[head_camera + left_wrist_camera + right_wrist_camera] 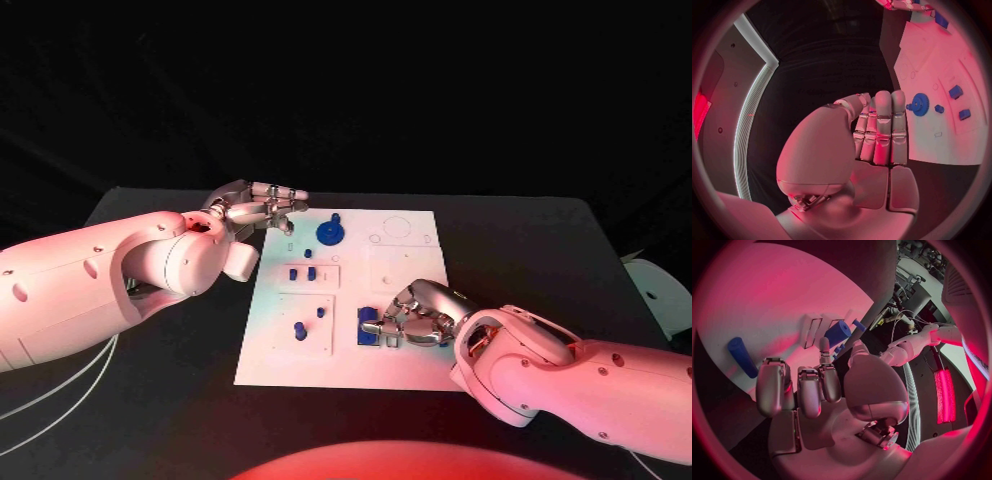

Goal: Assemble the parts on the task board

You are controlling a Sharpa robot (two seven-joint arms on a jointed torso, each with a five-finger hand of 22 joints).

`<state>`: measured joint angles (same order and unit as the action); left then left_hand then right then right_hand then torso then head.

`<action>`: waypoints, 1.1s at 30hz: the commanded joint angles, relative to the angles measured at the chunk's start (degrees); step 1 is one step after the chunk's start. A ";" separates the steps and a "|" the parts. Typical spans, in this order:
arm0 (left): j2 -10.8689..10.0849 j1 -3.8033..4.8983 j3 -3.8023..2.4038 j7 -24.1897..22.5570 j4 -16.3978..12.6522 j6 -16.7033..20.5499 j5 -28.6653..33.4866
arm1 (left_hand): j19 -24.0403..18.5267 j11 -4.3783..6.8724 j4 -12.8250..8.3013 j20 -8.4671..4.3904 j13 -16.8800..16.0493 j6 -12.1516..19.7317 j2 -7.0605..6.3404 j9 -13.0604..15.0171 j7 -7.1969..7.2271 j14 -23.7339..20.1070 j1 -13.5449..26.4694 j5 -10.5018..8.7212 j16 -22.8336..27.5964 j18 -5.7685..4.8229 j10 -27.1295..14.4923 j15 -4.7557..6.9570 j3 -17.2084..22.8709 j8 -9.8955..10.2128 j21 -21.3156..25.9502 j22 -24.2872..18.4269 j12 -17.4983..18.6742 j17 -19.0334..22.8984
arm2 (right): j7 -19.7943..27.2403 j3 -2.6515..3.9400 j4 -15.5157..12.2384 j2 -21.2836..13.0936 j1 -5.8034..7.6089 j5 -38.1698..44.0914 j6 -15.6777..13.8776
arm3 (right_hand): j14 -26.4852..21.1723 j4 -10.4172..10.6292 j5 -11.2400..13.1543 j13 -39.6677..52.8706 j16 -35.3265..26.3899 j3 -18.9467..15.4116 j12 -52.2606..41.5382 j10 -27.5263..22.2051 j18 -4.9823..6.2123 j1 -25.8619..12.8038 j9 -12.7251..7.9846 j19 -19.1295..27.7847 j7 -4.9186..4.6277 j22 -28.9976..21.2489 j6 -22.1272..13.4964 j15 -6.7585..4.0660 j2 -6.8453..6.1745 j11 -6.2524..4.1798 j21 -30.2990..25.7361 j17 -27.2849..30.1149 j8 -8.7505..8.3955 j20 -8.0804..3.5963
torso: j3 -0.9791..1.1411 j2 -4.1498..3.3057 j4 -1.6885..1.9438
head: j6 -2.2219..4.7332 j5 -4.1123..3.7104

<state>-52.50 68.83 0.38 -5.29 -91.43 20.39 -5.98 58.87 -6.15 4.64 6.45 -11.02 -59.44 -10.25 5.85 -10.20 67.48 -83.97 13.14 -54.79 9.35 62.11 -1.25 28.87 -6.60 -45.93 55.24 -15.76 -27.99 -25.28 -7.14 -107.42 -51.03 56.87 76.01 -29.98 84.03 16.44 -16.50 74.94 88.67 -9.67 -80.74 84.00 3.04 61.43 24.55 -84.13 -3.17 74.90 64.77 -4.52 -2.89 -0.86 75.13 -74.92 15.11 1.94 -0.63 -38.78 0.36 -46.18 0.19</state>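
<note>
Parts of blue plastic lay on the white task board [411, 375] in the middle of the black table [519, 260]. Nearest, the right hand [415, 316] rested over the board's near right area, fingers curled down beside a blue block [371, 330]; whether it gripped that block I could not tell. In the right wrist view a blue cylinder [742, 356] lay flat on the board just beside those fingers. Left of the hand, small blue pegs [300, 328] stood apart in their recesses. Farther on, a blue gear [332, 234] sat near the board's far edge. At the far left corner the left hand [263, 208] hovered, fingers straight and pressed together, holding nothing.
</note>
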 commanded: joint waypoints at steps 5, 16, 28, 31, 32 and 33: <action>0.00 0.06 -0.04 -0.12 -0.18 -1.13 0.05 | -0.28 0.07 0.01 0.03 -0.06 0.16 0.40 -0.07 -0.14 -0.40 0.07 -0.08 0.20 1.16 -0.31 -0.16 -0.25 -0.27 0.33 -0.06 -0.31 0.08 | 0.93 0.00 -1.30 -0.64 -0.08 3.98 0.81 | 5.33 -2.21 -3.61 6.81 0.13 1.41 -0.96 1.33 -0.57 8.05 1.28 -2.14 0.91 11.86 0.71 -0.49 0.24 -0.87 1.35 -12.13 1.39 -0.43 | -0.02 -0.01 0.00 | 0.01 0.03; -0.05 0.06 -0.04 -0.08 -0.17 -1.18 0.05 | -0.28 0.07 0.01 0.03 -0.06 0.16 0.40 -0.07 -0.14 -0.40 0.07 -0.08 0.20 1.16 -0.31 -0.16 -0.25 -0.27 0.33 -0.06 -0.31 0.08 | 0.56 0.00 -1.69 -0.75 -0.13 4.86 1.97 | 5.44 -3.10 -3.89 7.50 0.33 1.68 -1.57 1.78 -0.72 10.65 2.04 -2.38 1.36 12.06 1.13 -0.81 0.44 -1.26 2.18 -12.62 2.22 -0.72 | -0.04 0.00 0.05 | -0.13 0.14; -0.01 0.06 -0.04 -0.01 -0.16 -1.17 0.05 | -0.31 0.08 -0.01 0.05 -0.10 0.17 0.52 -0.10 -0.14 -0.41 0.10 -0.07 0.17 1.19 -0.40 -0.16 -0.25 -0.37 0.46 -0.14 -0.55 0.11 | -0.69 0.00 -0.22 -0.36 0.00 5.63 2.88 | 5.48 -2.58 -4.50 7.78 0.40 1.72 -1.80 1.96 -0.75 10.79 2.45 -2.44 1.51 12.11 1.21 -0.94 1.32 -1.40 2.39 -12.80 2.62 -0.87 | -0.06 -0.03 0.12 | -0.08 -0.25; 0.03 0.06 -0.04 0.02 -0.14 -1.12 0.05 | -0.31 0.08 -0.01 0.05 -0.10 0.17 0.52 -0.10 -0.14 -0.41 0.10 -0.07 0.17 1.19 -0.40 -0.16 -0.25 -0.37 0.46 -0.14 -0.55 0.11 | -1.01 0.00 0.03 -0.23 0.09 6.13 3.35 | 5.47 -2.66 -4.62 7.82 0.38 1.80 -1.82 1.98 -0.75 11.23 2.59 -2.43 1.60 12.11 1.12 -0.99 1.48 -1.47 2.39 -12.75 2.71 -0.91 | -0.01 -0.01 0.06 | -0.15 -0.11; 0.04 0.06 -0.04 0.03 -0.13 -1.10 0.05 | -0.35 0.08 0.02 0.05 -0.11 0.17 0.54 -0.11 -0.14 -0.41 0.13 -0.07 0.17 1.20 -0.41 -0.17 -0.26 -0.38 0.52 -0.18 -0.57 0.12 | -1.09 0.00 0.09 -0.21 0.12 6.30 3.41 | 5.46 -2.85 -4.63 7.79 0.37 1.85 -1.77 1.95 -0.74 11.70 2.68 -2.42 1.64 12.09 1.03 -1.03 1.47 -1.51 2.34 -12.71 2.77 -0.95 | -0.01 0.00 0.07 | -0.22 -0.07; 0.05 0.06 -0.04 0.04 -0.13 -1.09 0.05 | -0.35 0.08 0.02 0.05 -0.11 0.17 0.54 -0.11 -0.14 -0.41 0.14 -0.07 0.17 1.20 -0.41 -0.17 -0.26 -0.38 0.53 -0.18 -0.58 0.12 | -1.17 0.00 0.13 -0.21 0.14 6.51 3.42 | 5.45 -3.14 -4.62 7.79 0.35 1.92 -1.75 1.94 -0.73 12.34 2.77 -2.40 1.68 12.08 0.91 -1.07 1.38 -1.55 2.30 -12.68 2.82 -0.98 | -0.01 -0.01 0.07 | -0.27 -0.05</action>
<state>-52.57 68.83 0.38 -5.12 -91.44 20.14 -5.98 58.87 -6.15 4.64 6.44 -11.07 -59.44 -10.25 5.80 -10.20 67.48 -83.97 13.14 -54.79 9.96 62.11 -1.25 28.87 -6.60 -45.62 55.16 -16.17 -27.92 -25.31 -7.09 -107.64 -51.29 57.04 80.79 -28.14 83.98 13.59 -20.85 74.93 88.90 -7.97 -82.22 83.99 3.04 73.00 27.28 -83.92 -1.75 74.93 65.71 -5.29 -1.77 -2.10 77.37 -74.90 17.75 1.32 -0.67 -38.78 0.44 -46.32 0.02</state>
